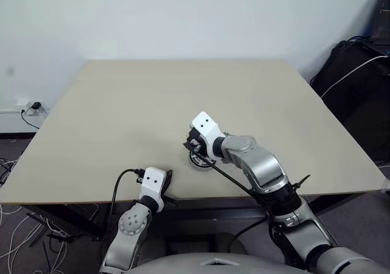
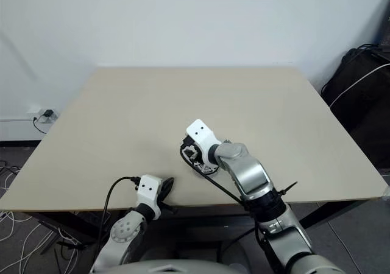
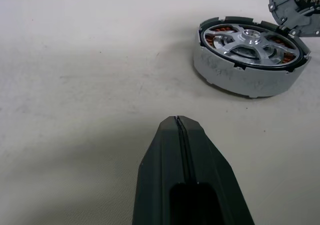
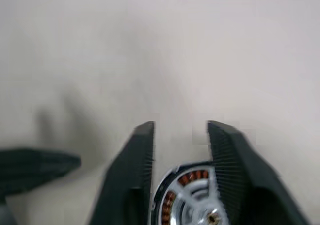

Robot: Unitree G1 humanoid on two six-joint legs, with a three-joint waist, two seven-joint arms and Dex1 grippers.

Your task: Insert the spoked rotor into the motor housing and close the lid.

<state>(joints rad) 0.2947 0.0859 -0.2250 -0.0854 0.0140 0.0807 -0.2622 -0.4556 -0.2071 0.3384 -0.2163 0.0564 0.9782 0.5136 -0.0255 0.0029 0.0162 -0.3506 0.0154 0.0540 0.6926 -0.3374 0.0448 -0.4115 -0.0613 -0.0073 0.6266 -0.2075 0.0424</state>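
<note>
Left eye view, left to right: wall socket [image 1: 27,108] with a plugged-in cable at the far left edge, below the level of the tabletop [image 1: 122,115]. Loose cables [image 1: 18,231] on the floor at lower left. Left claw [image 1: 167,180] low and left of centre at the near edge of the tabletop, fingers pressed fully together, gripping nothing; same seen in the left wrist view, where the shut fingers [image 3: 182,170] meet along a thin seam above bare tabletop. Motor housing [image 3: 250,60] at upper right of that wrist view, flat on the tabletop, copper windings showing between the spokes of the spoked rotor [image 3: 250,41] seated inside. Housing just right of centre in the left eye view [image 1: 201,161], partly hidden under the right claw [image 1: 194,145]. Right claw parted a moderate way in the right wrist view [image 4: 180,135], gap visible between the two dark fingers [image 4: 131,175], nothing between the tips; housing [image 4: 192,200] at bottom centre beneath that gap, apart from the tips. Whether anything sits deeper in that claw: cannot tell. Black bag [image 1: 356,85] at the far right edge, beyond the tabletop.
</note>
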